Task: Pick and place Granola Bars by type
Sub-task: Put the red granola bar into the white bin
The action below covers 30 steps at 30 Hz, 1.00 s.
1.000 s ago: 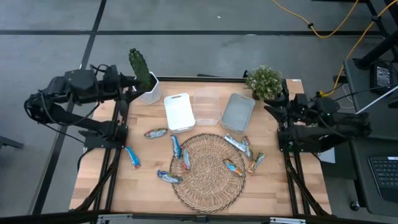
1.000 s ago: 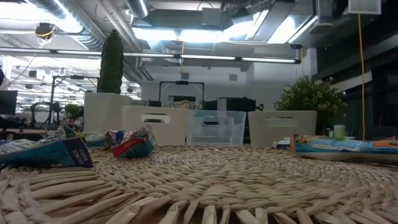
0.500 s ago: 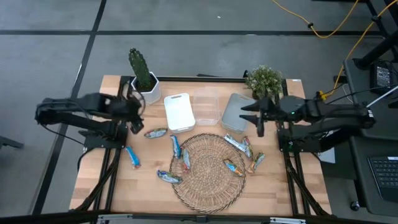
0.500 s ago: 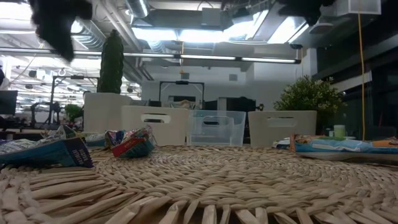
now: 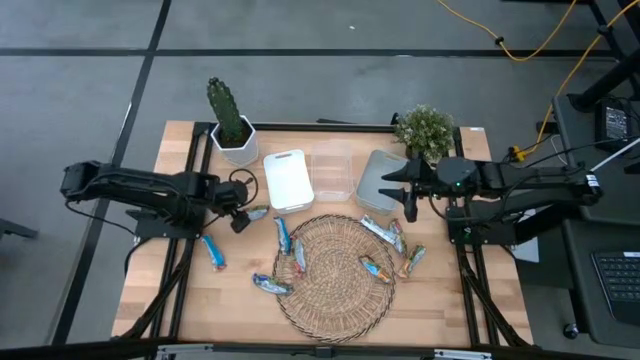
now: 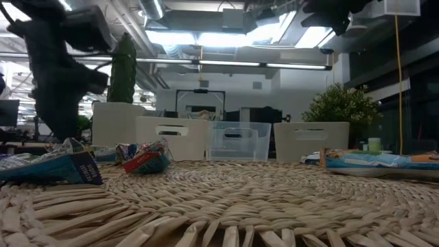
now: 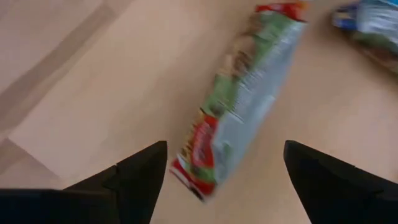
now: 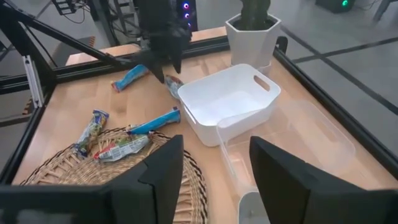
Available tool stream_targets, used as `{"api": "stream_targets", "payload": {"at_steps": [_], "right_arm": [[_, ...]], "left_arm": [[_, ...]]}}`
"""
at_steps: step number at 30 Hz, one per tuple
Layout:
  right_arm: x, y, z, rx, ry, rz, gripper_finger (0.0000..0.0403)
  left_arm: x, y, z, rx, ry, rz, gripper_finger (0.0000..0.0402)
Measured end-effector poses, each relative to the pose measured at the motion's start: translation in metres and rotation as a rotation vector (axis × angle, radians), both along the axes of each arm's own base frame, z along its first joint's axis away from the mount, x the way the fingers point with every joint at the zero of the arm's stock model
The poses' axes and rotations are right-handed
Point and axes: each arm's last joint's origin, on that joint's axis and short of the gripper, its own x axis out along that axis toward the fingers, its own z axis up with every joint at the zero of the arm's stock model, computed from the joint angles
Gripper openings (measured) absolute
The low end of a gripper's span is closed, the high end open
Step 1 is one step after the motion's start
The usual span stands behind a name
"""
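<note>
Several granola bars lie flat on the table and on the woven mat (image 5: pixel 335 275). A silvery bar with green and red print (image 7: pixel 239 102) (image 5: pixel 253 212) lies beside the white tub (image 5: pixel 288 180). My left gripper (image 7: pixel 224 171) (image 5: pixel 242 218) is open just above that bar, one finger on each side of its near end, not touching it. My right gripper (image 8: pixel 214 168) (image 5: pixel 400 193) is open in the air over the grey tub (image 5: pixel 383 180). Blue bars (image 5: pixel 283 235) (image 5: pixel 212 251) lie near the mat's left side; orange-brown ones (image 5: pixel 376 269) (image 5: pixel 413 260) lie at its right.
A clear tub (image 5: pixel 332 172) stands between the white tub and the grey tub along the far side. A cactus pot (image 5: pixel 232 125) and a leafy plant (image 5: pixel 425 130) stand at the far corners. Bare wood shows at the near left (image 5: pixel 190 300).
Both arms have swung out from their folded rest at the table's sides. My left gripper came in toward the table's right and near side and dropped low over the silvery bar. My right gripper reached toward the left, over the grey tub. No bar has moved.
</note>
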Motion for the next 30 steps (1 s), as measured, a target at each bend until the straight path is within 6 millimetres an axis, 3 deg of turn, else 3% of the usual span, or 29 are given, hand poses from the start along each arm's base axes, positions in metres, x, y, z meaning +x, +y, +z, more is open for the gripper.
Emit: {"api": "stream_targets", "payload": {"at_steps": [9, 13, 18, 24, 30], "right_arm": [[0.001, 0.0, 0.001, 0.001, -0.014, 0.002, 0.0187], [0.001, 0.0, 0.001, -0.001, -0.014, 0.003, 0.0187], [0.001, 0.0, 0.001, -0.001, -0.014, 0.003, 0.0187], [0.001, 0.0, 0.001, -0.001, -0.014, 0.003, 0.0187], [0.001, 0.0, 0.001, -0.003, -0.013, 0.003, 0.0187]], "left_arm": [[0.012, 0.008, -0.025, -0.04, 0.112, 0.047, 0.0286], [0.014, 0.008, -0.03, -0.038, 0.155, 0.059, 0.0234], [0.014, 0.009, -0.027, -0.033, 0.144, 0.077, 0.0134], [0.017, 0.006, 0.001, -0.119, 0.037, 0.052, 0.0017], [0.006, 0.004, 0.063, -0.077, -0.025, 0.058, 0.0014]]}}
